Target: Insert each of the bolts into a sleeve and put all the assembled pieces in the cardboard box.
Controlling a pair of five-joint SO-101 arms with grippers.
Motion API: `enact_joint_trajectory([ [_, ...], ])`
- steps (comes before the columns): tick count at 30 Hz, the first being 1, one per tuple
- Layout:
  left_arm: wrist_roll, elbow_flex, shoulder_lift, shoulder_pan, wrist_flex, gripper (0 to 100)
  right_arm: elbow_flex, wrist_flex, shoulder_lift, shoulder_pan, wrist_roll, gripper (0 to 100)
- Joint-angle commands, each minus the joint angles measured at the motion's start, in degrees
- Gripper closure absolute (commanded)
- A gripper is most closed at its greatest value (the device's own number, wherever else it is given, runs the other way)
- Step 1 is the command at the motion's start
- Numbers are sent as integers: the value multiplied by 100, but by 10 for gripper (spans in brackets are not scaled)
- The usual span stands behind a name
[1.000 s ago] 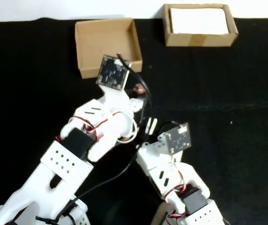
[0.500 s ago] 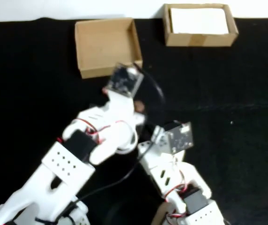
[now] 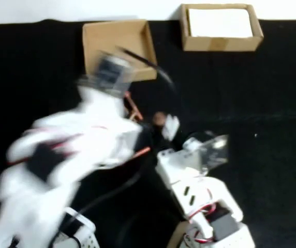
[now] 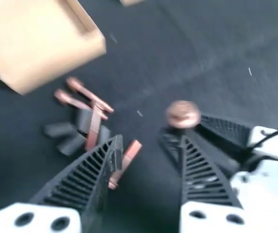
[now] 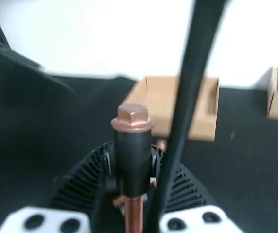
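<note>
Squarely gripped by the right claw stands a sleeved bolt; left claw gapes empty, its arm partly hiding the cardboard box at eleven o'clock.

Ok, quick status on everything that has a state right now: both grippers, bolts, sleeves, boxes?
left gripper: open, holding nothing.
right gripper: shut on the sleeve.
held bolt: pushed through the sleeve, head at one end, thread out the other.
loose bolts: lying on the table, unsleeved.
loose sleeves: lying on the table, empty.
cardboard box: open top, no pieces visible inside.
second box: open top, white contents.
</note>
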Motion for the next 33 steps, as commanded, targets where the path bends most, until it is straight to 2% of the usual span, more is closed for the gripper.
enact_joint_trajectory([
  [1, -712, -1138, -31, -681, 677, 969, -1446, -171, 1121, 286, 44, 992],
  [2, -949, -1165, -48, -822, 809, 997, -1701, -356, 1604, 382, 44, 992],
  [4, -1240, -971, -242, -1024, 967, 988, -2132, -971, 2563, 532, 53, 992],
  [8, -1301, -66, -1130, -1367, 949, 992, -3099, -2062, 4549, 576, 53, 992],
  [11, -1336, 936, -2018, -1613, 941, 992, -3978, -2589, 6123, 602, 62, 992],
  [15, -2031, 2563, -3143, -2079, 730, 991, -5402, -3073, 8189, 673, 62, 992],
  [18, -2295, 3714, -3785, -2598, 413, 991, -6721, -3099, 9684, 681, 62, 992],
  [22, -2312, 4927, -4312, -3248, -360, 991, -8470, -3073, 11486, 690, 62, 992],
  [24, -2312, 5596, -4365, -3407, -1020, 990, -9165, -3073, 12233, 690, 62, 992],
  [30, -2277, 7662, -4224, -3503, -3376, 991, -10651, -3064, 13912, 664, 62, 992],
  [33, -2277, 8391, -4259, -3512, -4246, 991, -11090, -3064, 14510, 655, 62, 992],
])
